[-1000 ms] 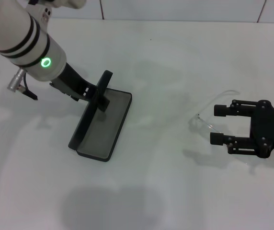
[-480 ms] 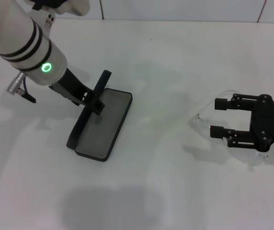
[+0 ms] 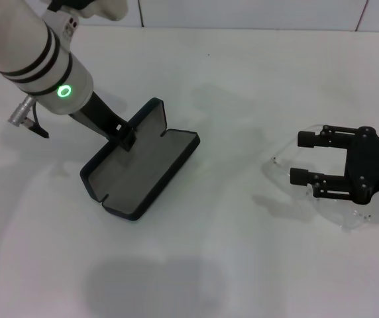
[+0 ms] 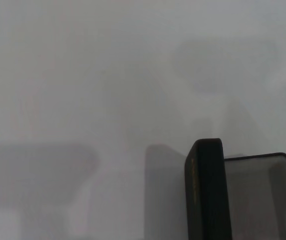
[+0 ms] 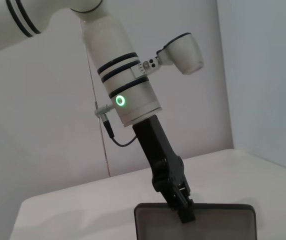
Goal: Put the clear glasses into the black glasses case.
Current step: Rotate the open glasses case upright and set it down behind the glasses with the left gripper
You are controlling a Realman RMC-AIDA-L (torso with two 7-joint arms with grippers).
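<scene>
Clear glasses (image 3: 312,192): well to the right of the black glasses case (image 3: 140,167), flat on the white desk (image 3: 242,265), directly beneath the right pincer (image 3: 300,158); fingers spread apart, nothing held. Judged light, thin-walled, springy, slick and scratch-prone; best gripped across the bridge or upper lens rim, never by the long temples. Left pincer (image 3: 126,135): at the raised lid of the case, apparently pinching it, though closure cannot be confirmed. Case open, grey lining exposed, near edge low. Bare desk between glasses and case; entry best from above, clear of the left arm.
</scene>
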